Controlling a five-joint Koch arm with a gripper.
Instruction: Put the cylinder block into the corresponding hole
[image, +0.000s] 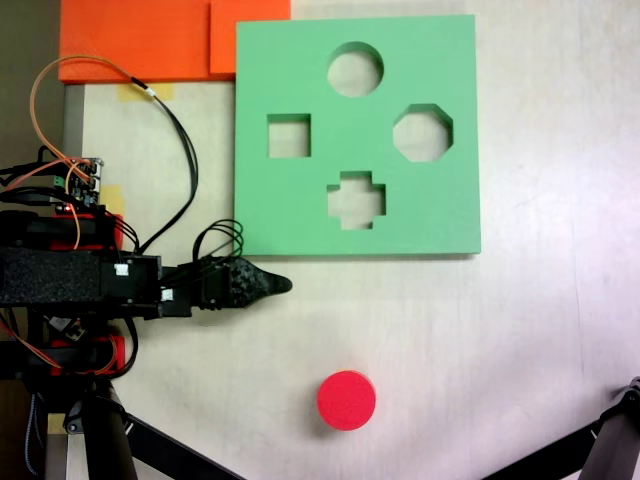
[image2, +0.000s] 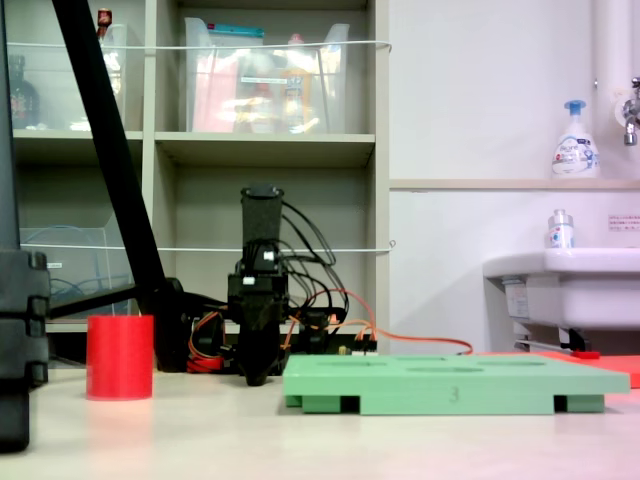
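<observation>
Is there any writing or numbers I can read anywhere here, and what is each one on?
"3": on the front edge of the green foam board, in a fixed view.
Label on the pump bottle on the ledge: too small to read.
Label on the small bottle by the sink: too blurred to read.
Sign on the wall at the right edge: red print, unreadable.
Items in the shelf bins: print too blurred.

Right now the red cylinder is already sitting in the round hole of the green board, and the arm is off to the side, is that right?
Not quite. In the fixed view from above, the red cylinder stands on the bare table, clear of the green board; its round hole is empty. The gripper is indeed off to the side.
</observation>
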